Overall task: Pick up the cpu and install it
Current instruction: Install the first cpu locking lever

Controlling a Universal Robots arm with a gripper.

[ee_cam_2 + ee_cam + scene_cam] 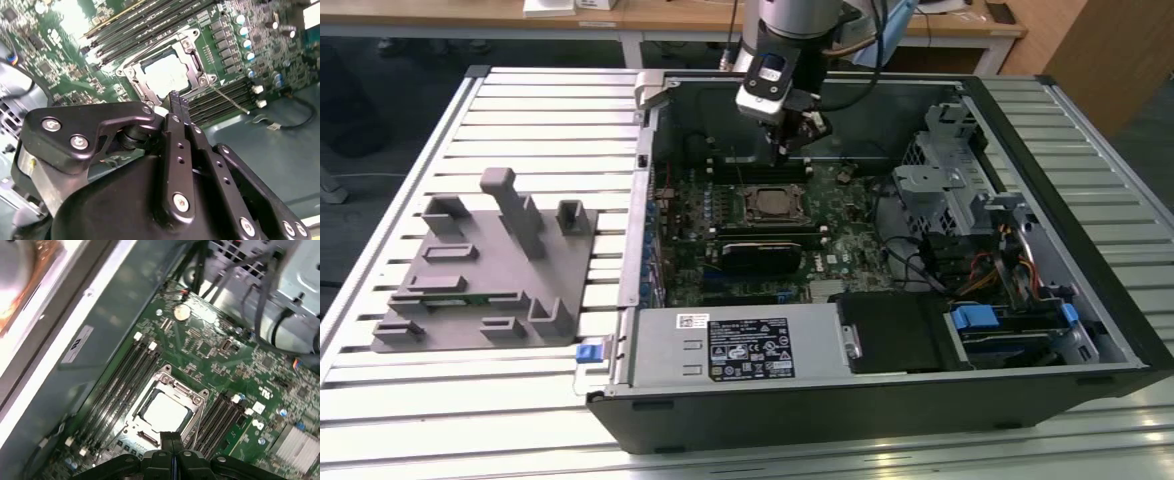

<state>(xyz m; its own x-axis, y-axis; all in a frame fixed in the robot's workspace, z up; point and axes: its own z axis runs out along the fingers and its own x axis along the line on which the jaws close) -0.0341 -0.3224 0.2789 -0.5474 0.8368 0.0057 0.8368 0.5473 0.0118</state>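
The cpu [771, 204] lies flat in the motherboard socket inside the open computer case, its silver-white top facing up. Both wrist views show the cpu [162, 75] [165, 412] seated within the metal socket frame [194, 50] [169, 376]. My gripper [787, 150] hangs a little above the board, just behind the socket as the exterior view shows it. Its black fingers [178, 107] [172, 439] are pressed together, shut with nothing between them. The fingertips hover over the socket's edge, apart from the cpu.
A grey plastic tray [480, 270] with upright blocks sits on the slatted table at the exterior view's left. In the case are the power supply [734, 345], a black part [758, 255], a drive cage [954, 160] with cables, and memory slots [132, 375] beside the socket.
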